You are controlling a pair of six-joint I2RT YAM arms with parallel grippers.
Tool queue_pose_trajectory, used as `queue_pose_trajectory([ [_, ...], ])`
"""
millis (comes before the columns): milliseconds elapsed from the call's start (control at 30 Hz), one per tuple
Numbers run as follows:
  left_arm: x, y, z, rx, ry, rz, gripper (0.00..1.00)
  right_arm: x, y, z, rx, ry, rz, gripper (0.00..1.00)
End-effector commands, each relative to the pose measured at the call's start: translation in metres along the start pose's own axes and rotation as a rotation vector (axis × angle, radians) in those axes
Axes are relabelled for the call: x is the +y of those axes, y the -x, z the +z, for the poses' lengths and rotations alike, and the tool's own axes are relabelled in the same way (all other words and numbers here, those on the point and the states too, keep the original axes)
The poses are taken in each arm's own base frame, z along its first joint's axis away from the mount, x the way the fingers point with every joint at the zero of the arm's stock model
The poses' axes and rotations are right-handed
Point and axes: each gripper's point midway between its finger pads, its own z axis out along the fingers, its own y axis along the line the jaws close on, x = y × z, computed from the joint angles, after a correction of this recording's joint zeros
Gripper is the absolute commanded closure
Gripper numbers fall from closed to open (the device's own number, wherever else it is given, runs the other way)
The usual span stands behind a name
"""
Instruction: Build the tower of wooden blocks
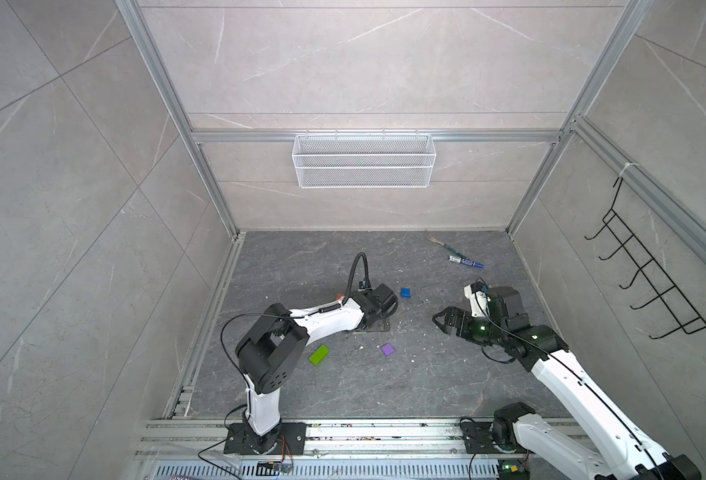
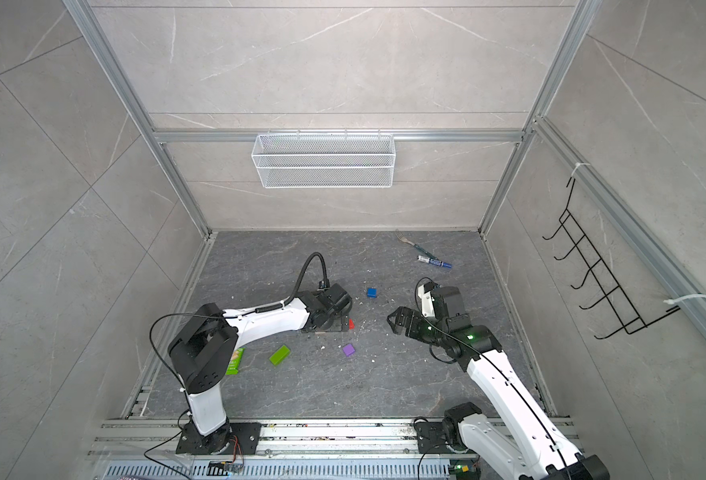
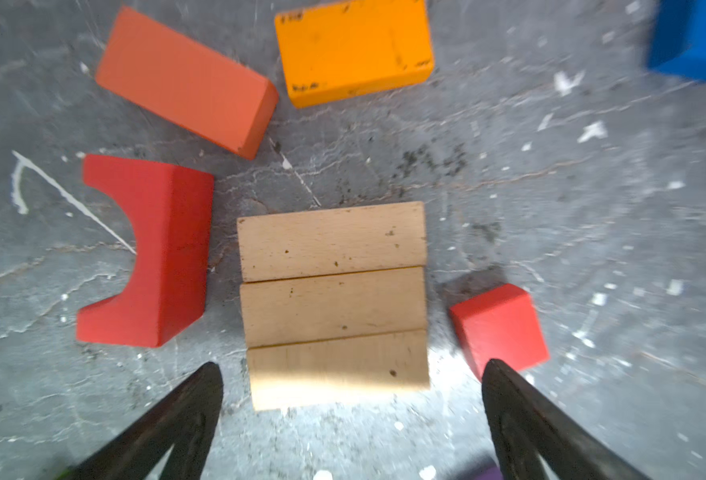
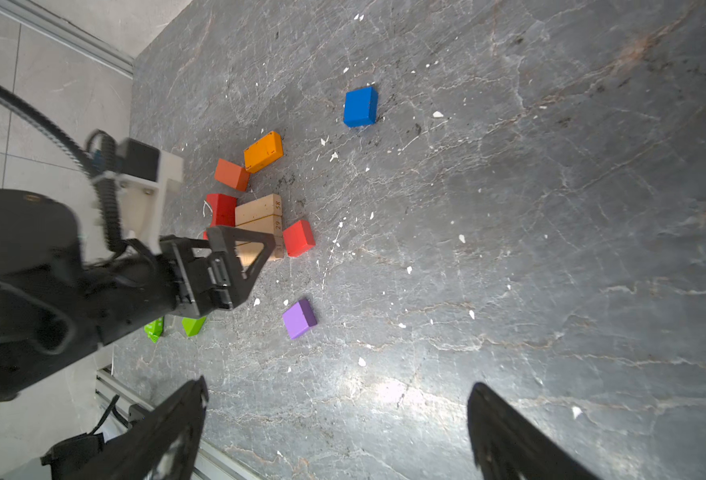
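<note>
**Even Light Above, Blur Up Close**

Both top views are bright and even, with soft shadows on the dark floor point(image 1: 426, 374). The wide lens splays the posts point(image 1: 162, 83) at the upper left and right. The left wrist view smears toward its edges, the blue cube point(image 3: 696, 37) worst; glare whitens one tan block point(image 3: 339, 370). The right wrist view is sharper, with a glare patch on the floor.

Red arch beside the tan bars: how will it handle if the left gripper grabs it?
The red arch looks like rigid painted wood, so it should not flex. Lying flat with its opening turned away from the tan bars, it probably won't roll or tip. A grip on the curved cutout might slip; flat faces seem safer.
</note>
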Motion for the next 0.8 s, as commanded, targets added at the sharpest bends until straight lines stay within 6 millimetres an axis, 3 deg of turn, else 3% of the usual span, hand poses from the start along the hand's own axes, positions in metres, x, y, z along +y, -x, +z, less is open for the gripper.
queue_pose_trajectory([
  [0,-0.003,0.017,-0.038,-0.061,-0.058,0.013,0.00,0.007,0.003,-0.003,-0.023,-0.009,-0.077,0.01],
  [133,0.006,0.024,-0.068,-0.102,-0.078,0.007,0.00,0.016,-0.001,0.003,-0.003,-0.019,-0.150,0.01],
  [333,0.036,0.027,-0.099,-0.133,-0.076,-0.023,0.00,0.034,-0.011,0.024,0.049,-0.074,-0.269,0.01],
  [567,0.085,0.017,-0.110,-0.105,-0.090,-0.102,0.00,0.055,-0.022,0.055,0.061,-0.254,-0.446,0.01],
  [767,0.132,0.001,-0.108,-0.042,-0.042,-0.183,0.00,0.074,-0.038,0.089,0.082,-0.341,-0.548,0.01],
])
